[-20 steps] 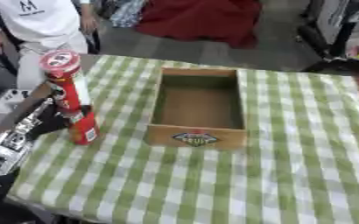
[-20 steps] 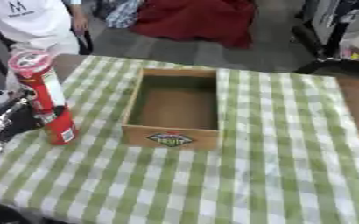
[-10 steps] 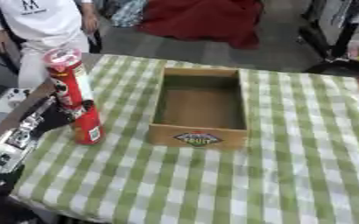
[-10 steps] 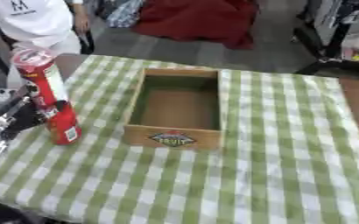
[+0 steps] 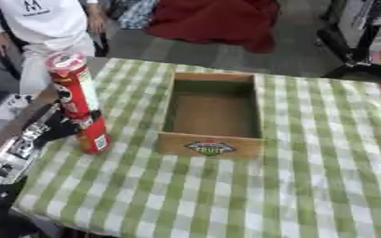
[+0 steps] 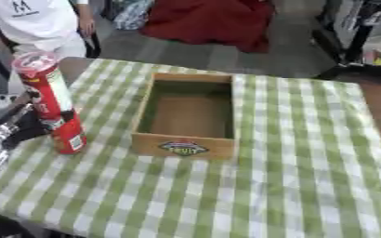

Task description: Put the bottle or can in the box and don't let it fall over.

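Note:
A tall red can [image 5: 82, 104] with a red lid stands almost upright, leaning slightly left, on the checked cloth, left of the box. My left hand [image 5: 51, 128] comes in from the left edge, and its dark fingers curl against the can's lower half on the left side. The wooden box [image 5: 212, 146] lies open and empty in the middle of the table. A label is on its near wall. A narrow strip of cloth separates the can from the box's left wall. My right hand shows in neither view.
A green and white checked cloth [image 5: 307, 176] covers the table. The table's left edge runs close behind the can. Beyond the far edge, on the floor, lie a red heap [image 5: 218, 18] and dark equipment [image 5: 364, 32].

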`<action>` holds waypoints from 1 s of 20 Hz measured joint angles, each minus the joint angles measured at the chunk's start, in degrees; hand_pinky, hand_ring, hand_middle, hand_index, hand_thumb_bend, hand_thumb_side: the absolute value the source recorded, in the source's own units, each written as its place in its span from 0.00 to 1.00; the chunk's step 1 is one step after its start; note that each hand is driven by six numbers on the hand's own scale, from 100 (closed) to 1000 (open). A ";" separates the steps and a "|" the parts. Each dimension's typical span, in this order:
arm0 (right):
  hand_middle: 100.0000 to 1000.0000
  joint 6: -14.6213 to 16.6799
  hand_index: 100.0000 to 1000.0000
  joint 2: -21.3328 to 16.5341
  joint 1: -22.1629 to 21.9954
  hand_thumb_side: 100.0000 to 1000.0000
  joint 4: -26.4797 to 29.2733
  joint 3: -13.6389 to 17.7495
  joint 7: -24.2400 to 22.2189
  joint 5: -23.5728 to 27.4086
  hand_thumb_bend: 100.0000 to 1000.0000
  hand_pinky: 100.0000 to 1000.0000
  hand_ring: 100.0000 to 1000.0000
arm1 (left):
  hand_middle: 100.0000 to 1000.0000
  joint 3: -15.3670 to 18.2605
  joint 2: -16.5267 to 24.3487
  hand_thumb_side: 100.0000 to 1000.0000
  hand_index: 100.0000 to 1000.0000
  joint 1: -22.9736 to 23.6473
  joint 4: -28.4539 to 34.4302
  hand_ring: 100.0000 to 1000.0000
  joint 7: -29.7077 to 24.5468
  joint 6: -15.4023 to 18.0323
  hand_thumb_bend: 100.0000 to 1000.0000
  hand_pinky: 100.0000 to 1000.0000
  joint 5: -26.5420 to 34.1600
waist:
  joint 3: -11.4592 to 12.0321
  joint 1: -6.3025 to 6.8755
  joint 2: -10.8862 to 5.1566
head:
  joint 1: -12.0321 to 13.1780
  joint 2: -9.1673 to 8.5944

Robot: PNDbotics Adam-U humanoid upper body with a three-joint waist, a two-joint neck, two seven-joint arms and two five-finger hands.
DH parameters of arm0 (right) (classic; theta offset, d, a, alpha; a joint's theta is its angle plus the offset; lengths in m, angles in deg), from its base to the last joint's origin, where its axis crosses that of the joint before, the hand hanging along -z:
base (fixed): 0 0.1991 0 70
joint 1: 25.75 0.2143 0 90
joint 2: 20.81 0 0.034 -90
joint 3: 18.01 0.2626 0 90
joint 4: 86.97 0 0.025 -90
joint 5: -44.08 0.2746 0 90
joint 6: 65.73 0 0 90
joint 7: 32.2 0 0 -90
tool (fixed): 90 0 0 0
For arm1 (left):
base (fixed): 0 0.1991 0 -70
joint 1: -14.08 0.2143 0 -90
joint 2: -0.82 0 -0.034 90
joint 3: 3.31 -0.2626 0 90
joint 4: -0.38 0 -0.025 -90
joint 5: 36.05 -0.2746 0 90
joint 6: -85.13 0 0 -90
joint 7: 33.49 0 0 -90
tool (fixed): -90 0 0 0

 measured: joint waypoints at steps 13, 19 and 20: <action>0.75 0.00 0.81 0.03 -0.03 0.69 0.00 0.01 0.00 0.03 0.00 0.79 0.76 | 0.88 -0.35 -0.50 0.28 0.94 -0.45 0.00 1.00 0.13 -0.27 0.35 0.99 -0.29 | -0.12 0.07 0.00 | 0.40 -0.15; 0.75 0.00 0.81 0.04 -0.04 0.70 0.00 0.02 0.00 0.03 0.00 0.79 0.76 | 0.86 -0.35 -0.57 0.28 0.92 -0.45 0.01 0.94 -0.16 -0.16 0.35 0.99 -0.57 | -0.12 0.06 0.00 | 0.44 -0.40; 0.75 0.00 0.81 0.04 -0.05 0.70 0.00 0.02 0.00 0.03 0.00 0.79 0.76 | 0.86 -0.35 -0.69 0.27 0.92 -0.46 0.02 0.92 -0.19 -0.16 0.35 0.99 -0.60 | -0.12 0.06 0.00 | 0.45 -0.40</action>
